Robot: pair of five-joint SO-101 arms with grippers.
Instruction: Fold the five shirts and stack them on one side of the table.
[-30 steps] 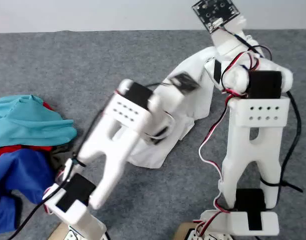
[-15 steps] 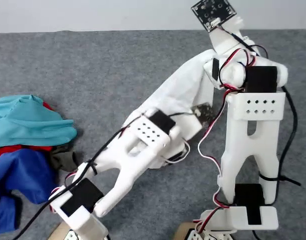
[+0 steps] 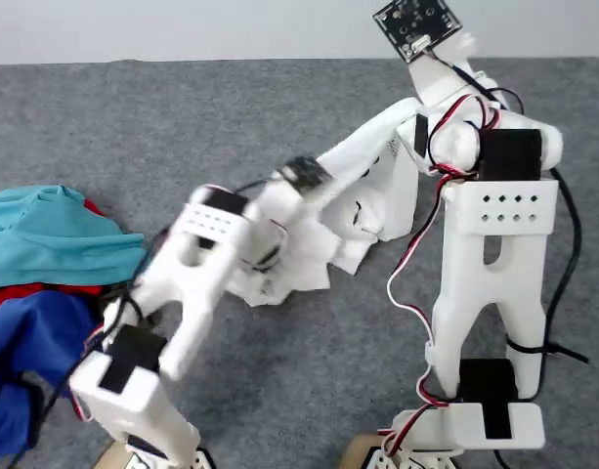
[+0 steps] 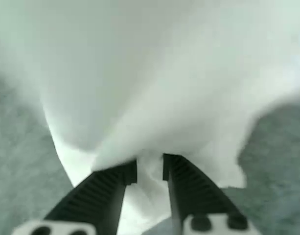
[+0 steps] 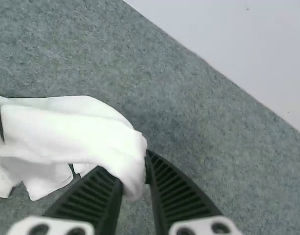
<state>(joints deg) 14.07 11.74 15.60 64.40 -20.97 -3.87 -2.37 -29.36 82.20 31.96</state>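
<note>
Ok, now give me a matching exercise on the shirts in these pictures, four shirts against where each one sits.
Column one:
1. white shirt
2. teal shirt
3. red shirt
4. blue shirt

Column two:
A. lying on top of the other coloured shirts
B. under the other two coloured shirts
C. gripped by the left end effector and the right end effector
D. a thin strip showing between two other shirts

Pairs: 1-C, 2-A, 3-D, 4-B
</note>
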